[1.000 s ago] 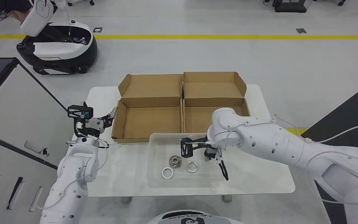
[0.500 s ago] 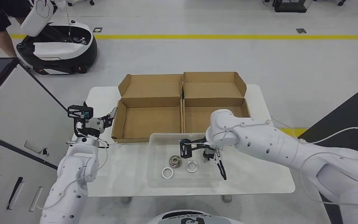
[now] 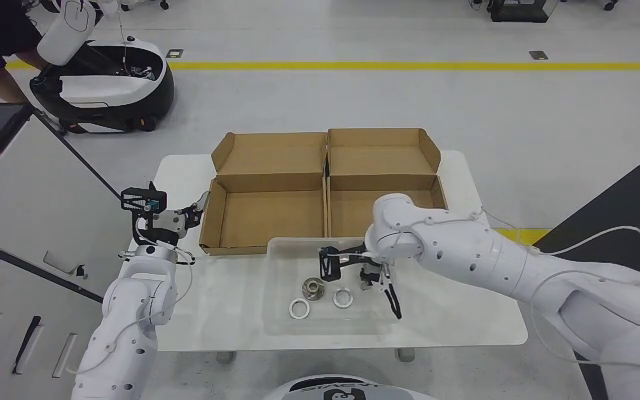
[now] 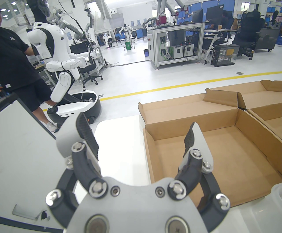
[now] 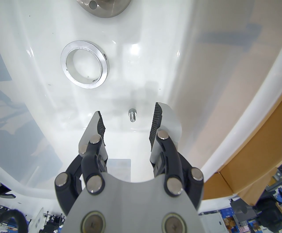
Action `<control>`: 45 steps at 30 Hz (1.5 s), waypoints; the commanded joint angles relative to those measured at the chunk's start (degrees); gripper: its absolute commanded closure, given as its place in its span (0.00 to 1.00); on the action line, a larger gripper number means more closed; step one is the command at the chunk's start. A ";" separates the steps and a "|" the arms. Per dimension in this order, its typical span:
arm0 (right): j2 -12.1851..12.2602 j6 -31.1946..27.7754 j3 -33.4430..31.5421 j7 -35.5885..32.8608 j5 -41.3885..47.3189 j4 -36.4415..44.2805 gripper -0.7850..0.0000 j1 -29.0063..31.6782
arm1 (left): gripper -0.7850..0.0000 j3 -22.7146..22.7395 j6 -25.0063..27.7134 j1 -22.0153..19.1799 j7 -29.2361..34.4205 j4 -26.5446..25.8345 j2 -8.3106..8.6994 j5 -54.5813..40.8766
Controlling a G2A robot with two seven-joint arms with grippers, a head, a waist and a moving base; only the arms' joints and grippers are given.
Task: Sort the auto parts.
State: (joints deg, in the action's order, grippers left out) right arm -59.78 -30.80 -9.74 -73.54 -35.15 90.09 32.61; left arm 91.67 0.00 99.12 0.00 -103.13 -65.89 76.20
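A white tray [image 3: 300, 325] on the table holds two metal rings [image 3: 298, 309] [image 3: 343, 297] and a flanged metal hub [image 3: 313, 290]. My right gripper [image 3: 362, 280] hangs low inside the tray, just right of the nearer ring. In the right wrist view the right gripper [image 5: 128, 117] is open, and a small bolt [image 5: 131, 115] lies on the tray floor between its fingertips, untouched. A ring [image 5: 84, 64] and the hub [image 5: 103, 6] lie beyond it. My left gripper [image 3: 190, 215] [image 4: 138, 136] is open and holds nothing, beside the left cardboard box [image 4: 209, 158].
Two open cardboard boxes [image 3: 265, 215] [image 3: 385, 205] stand side by side behind the tray, flaps raised. The tray's curved wall [image 5: 220, 110] rises close beside my right gripper. A wheeled robot base [image 3: 100, 85] stands on the floor at the far left.
My right arm has shifted slightly to the left over the tray. The left arm has not moved.
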 commanded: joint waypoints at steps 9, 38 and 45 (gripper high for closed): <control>-1.20 0.37 0.00 -0.37 0.10 -1.63 0.40 0.18 | 0.00 0.00 0.00 0.00 0.00 0.00 0.00 0.00; -0.72 1.53 0.00 -1.53 0.38 -2.64 0.50 0.57 | 0.00 0.00 0.00 0.00 0.00 0.00 0.00 0.00; -0.72 1.27 0.00 -1.27 0.40 -3.30 0.59 0.86 | 0.00 0.00 0.00 0.00 0.00 0.00 0.00 0.00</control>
State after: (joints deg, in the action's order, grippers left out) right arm -60.46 -29.50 -9.74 -74.83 -34.75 86.90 33.43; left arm 91.67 0.00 99.12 0.00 -103.13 -65.89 76.20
